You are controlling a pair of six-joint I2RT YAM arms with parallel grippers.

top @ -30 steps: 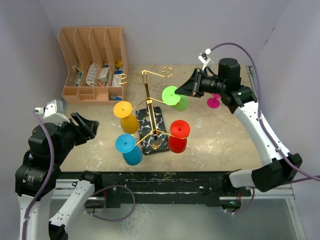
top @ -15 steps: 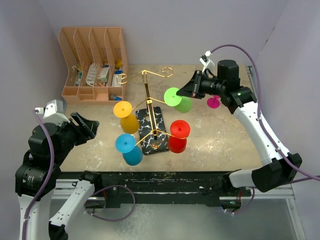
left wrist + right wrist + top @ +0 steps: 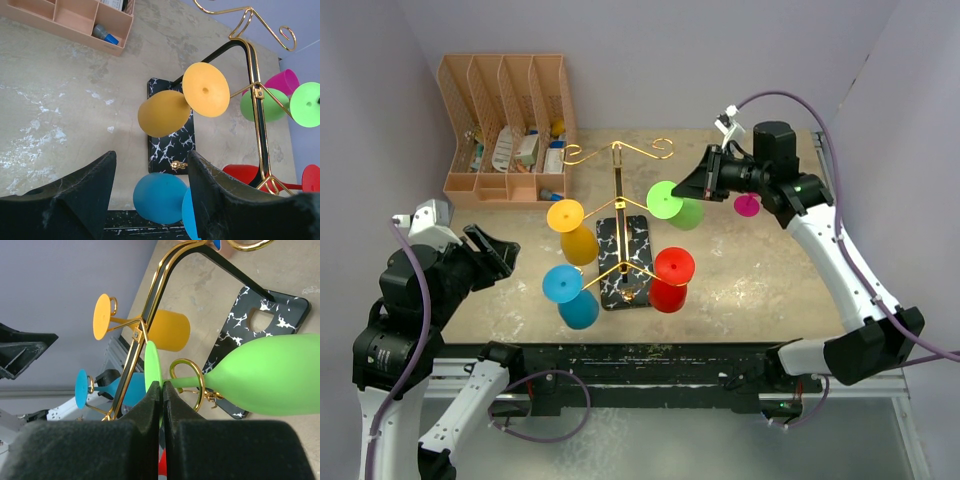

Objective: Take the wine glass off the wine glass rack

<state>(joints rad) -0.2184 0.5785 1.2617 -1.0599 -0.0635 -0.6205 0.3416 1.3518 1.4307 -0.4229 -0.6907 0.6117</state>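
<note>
The wine glass rack is a gold wire stand on a black marble base at the table's middle. Yellow, blue, red and green wine glasses hang from its arms. My right gripper is shut on the thin edge of the green wine glass's foot. The stem still runs through a gold hook loop, with the bowl beyond it. My left gripper stands open to the left of the rack, holding nothing, with the blue glass beyond its fingers.
A peach slotted organiser with small items stands at the back left. A pink glass stands on the table, partly under my right gripper. Purple walls close in both sides.
The rack has turned and shifted a little, its top hooks now further right. The red and blue glasses swung left. My right gripper moved slightly with the green glass. The left arm stayed put.
</note>
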